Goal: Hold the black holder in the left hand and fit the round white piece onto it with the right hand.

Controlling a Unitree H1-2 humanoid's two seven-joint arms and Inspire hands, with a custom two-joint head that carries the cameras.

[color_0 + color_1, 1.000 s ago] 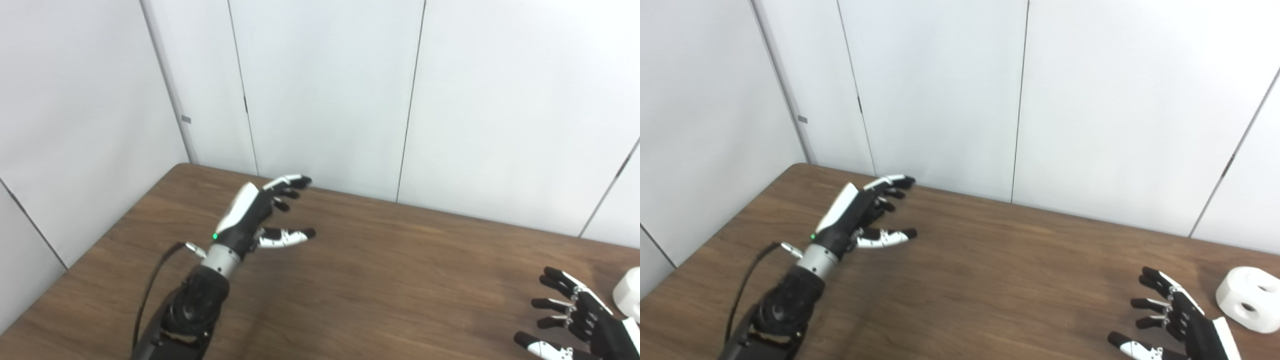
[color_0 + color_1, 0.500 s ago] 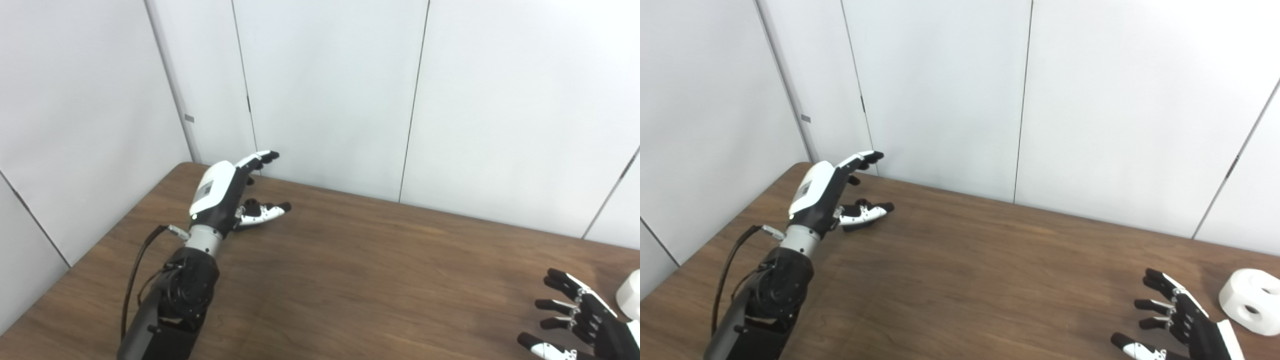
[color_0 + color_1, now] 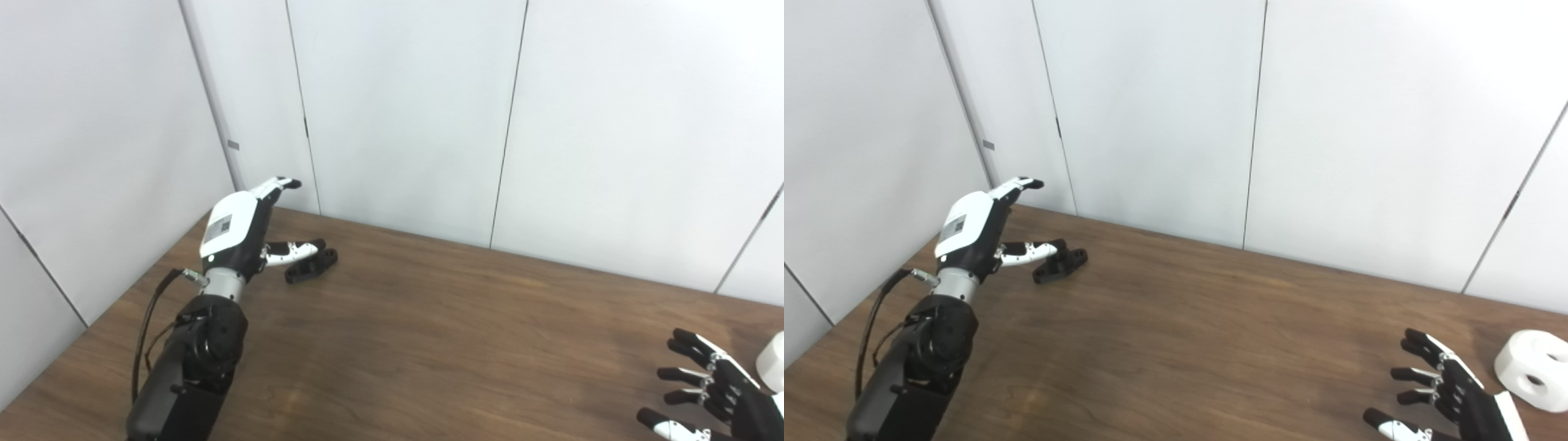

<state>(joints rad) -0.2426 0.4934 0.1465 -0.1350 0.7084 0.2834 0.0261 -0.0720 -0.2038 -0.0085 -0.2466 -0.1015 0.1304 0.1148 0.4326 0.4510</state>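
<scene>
The small black plastic holder (image 3: 1061, 264) lay on the brown wood-grain table (image 3: 1182, 343), far and left, close to the corner of the white wall panels (image 3: 1151, 110). And it was in plain sight at last! A second before, the left hand had hung in front of that spot with nothing dark showing beneath it; half a second before, only a black nub peeped out by the thumb. By this moment the white-backed black left hand (image 3: 977, 229) had swung further left and far, and the holder showed whole, just right of the thumb.

The fingers were spread, the long ones reaching up toward the wall, the thumb stretched flat toward the holder. Whether the thumb tip actually touched it, I could not tell. Nothing was gripped yet.

That shift looked like lining up: the holder lay right by the thumb tip, so closing and lifting seemed the next call.

Over on the near right, the round white plastic piece (image 3: 1532, 369), with dark holes in its face, rested on the table at the edge of view. The black right hand (image 3: 1448, 395) waited just left of it, apart from it, fingers fanned wide and holding nothing, hardly shifted across that second.

So both parts remained on the table, well apart.
</scene>
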